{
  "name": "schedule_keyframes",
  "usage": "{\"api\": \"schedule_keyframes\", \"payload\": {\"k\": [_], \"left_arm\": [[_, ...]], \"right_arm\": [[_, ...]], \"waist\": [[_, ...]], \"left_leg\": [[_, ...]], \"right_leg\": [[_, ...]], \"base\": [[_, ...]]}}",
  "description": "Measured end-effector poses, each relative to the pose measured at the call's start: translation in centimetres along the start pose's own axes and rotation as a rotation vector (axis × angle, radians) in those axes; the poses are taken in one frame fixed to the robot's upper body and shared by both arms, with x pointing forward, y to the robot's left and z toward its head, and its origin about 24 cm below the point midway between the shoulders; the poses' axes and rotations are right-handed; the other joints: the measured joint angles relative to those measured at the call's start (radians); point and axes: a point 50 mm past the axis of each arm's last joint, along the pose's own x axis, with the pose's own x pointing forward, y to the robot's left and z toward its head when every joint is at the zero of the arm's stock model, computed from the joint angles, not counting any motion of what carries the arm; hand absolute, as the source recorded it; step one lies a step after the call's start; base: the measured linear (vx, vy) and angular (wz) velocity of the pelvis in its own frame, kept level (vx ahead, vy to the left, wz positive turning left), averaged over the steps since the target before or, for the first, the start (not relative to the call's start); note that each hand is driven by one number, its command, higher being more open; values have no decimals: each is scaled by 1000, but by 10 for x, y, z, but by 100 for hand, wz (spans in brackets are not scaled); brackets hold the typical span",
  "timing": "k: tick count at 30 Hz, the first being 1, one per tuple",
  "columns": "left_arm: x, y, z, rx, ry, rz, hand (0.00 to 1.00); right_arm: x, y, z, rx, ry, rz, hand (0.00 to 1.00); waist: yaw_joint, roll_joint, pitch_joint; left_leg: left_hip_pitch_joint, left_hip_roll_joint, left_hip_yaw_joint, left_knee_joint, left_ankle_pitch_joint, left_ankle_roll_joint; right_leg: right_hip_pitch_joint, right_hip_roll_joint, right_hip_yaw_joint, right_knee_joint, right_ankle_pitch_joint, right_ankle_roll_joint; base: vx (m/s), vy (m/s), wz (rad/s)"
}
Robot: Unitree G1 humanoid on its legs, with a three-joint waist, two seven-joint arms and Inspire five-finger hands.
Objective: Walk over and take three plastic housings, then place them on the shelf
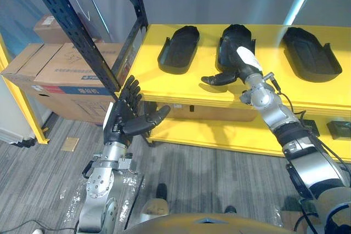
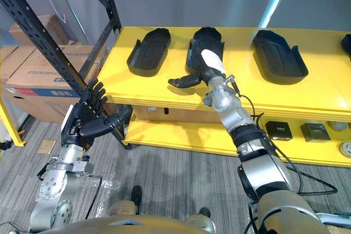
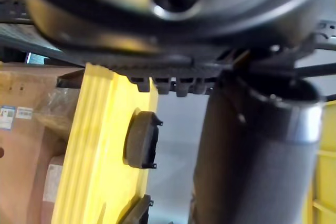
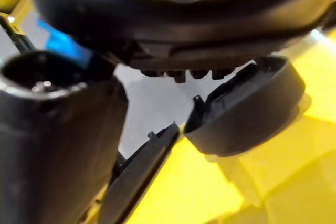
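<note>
While the right hand [image 2: 207, 65] lies over the middle housing [image 2: 204, 35], all three plastic housings are on the yellow tabletop [image 1: 181, 89], in a row along its back half.
- Left housing [image 1: 178, 52]: untouched, toward the left edge.
- Right housing [image 1: 310, 53]: untouched, well apart from the hand.
- Middle housing: right hand on top of it. The fingers look straight and released, laid along the shell. The thumb sticks out sideways to the left, clear of the part. No grasp closed.
- Left hand [image 1: 125, 112]: raised off the front-left corner of the tabletop, beside the dark rack upright [image 1: 71, 26]. Fingers straight, thumb spread, holding nothing.
- Cardboard boxes [image 1: 60, 69] are stacked on the floor past the rack.

Step in hand (judgement): the middle housing is set down, and the open right hand is withdrawing from it. Nothing is lifted and all three housings are on the shelf, so the task is near its end.

Next move calls for:
- The right hand stays open and draws back from the housing.
- The housing stays where it is on the shelf.
- The shell is smooth and curved, so a stray touch may slip or skate it toward the left housing.
- The left hand is free.
</note>
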Motion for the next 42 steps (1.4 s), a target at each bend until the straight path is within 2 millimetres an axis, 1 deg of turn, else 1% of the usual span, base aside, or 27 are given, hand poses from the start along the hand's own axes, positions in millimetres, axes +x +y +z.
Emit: {"api": "schedule_keyframes", "payload": {"k": [6,9,13,20,24,36,42], "left_arm": [[-3,-3,-3,-12,11,3,100],[-3,-8,-6,-24,20,-8,100],[-3,-8,-7,-26,21,-5,100],[-2,-8,-8,-27,27,7,100],[-3,-8,-15,-29,54,13,100],[-3,-10,-15,-35,54,12,100],[-3,-11,-15,-44,52,18,100]], "right_arm": [[5,-14,-12,58,114,-19,100],[7,-20,-12,73,125,-36,100],[11,-24,-7,76,116,-30,100],[11,-26,-9,85,137,-28,100],[11,-28,-10,89,138,-34,100],[11,-28,-9,82,136,-29,100],[11,-28,-9,82,133,-28,100]], "waist": [[0,11,26],[-2,12,40],[-3,11,41],[-2,9,43],[-3,8,43],[-5,-2,51],[-7,-2,51]], "left_leg": [[-3,-6,-1,-2,3,0],[-3,-4,-2,-3,3,0],[-3,-4,3,-2,5,0],[-2,0,9,-2,5,0],[-1,4,9,-1,4,-2],[-2,-1,15,2,4,-1],[-2,-4,20,2,4,-1]], "right_leg": [[-9,-10,0,17,-4,4],[-16,-8,1,25,-5,5],[-29,-12,10,44,-16,6],[-42,-12,18,67,-27,4],[-47,-11,20,82,-35,3],[-69,-23,29,117,-52,2],[-75,-26,36,120,-52,2]], "base": [[0,0,0],[0,0,0],[7,-14,-5],[0,-5,-2],[0,0,0],[-2,-1,-1],[0,-2,-2]]}}
